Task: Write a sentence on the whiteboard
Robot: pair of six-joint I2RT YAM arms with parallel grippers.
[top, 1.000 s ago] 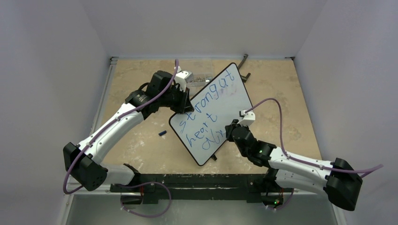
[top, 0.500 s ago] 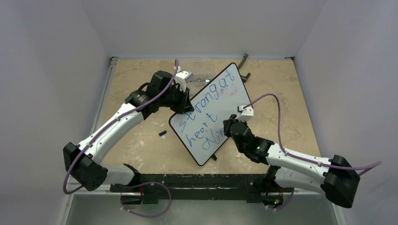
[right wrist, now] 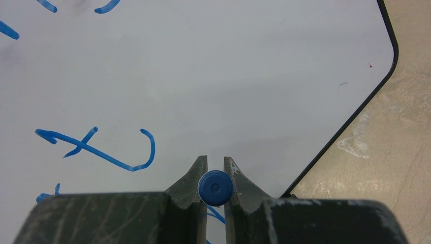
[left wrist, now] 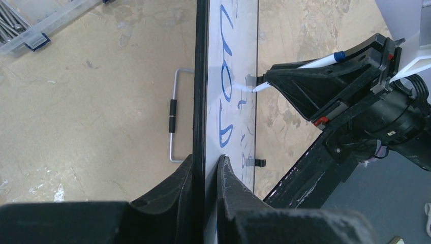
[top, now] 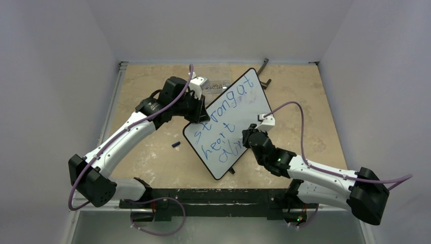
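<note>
The whiteboard (top: 239, 109) stands tilted in the middle of the table, white with a thin black frame. The sentence (top: 223, 122) is blue handwriting on it, reading roughly "strong at heart" with an unfinished word below. My left gripper (top: 199, 114) is shut on the board's left edge (left wrist: 201, 101). My right gripper (top: 247, 136) is shut on a blue marker (right wrist: 215, 187) whose tip (left wrist: 256, 87) touches the board near the lowest row. The right wrist view shows the board (right wrist: 228, 76) and blue strokes (right wrist: 101, 150).
A small blue marker cap (top: 176, 145) lies on the table left of the board. A clear box of screws (top: 216, 85) sits behind the board, also in the left wrist view (left wrist: 30, 23). Black metal brackets (top: 263, 68) lie at the back. A wire handle (left wrist: 174, 116) lies beside the board.
My right gripper has moved slightly up along the board with the marker over the last second, and is still moving slowly. The left arm and board have not moved.
</note>
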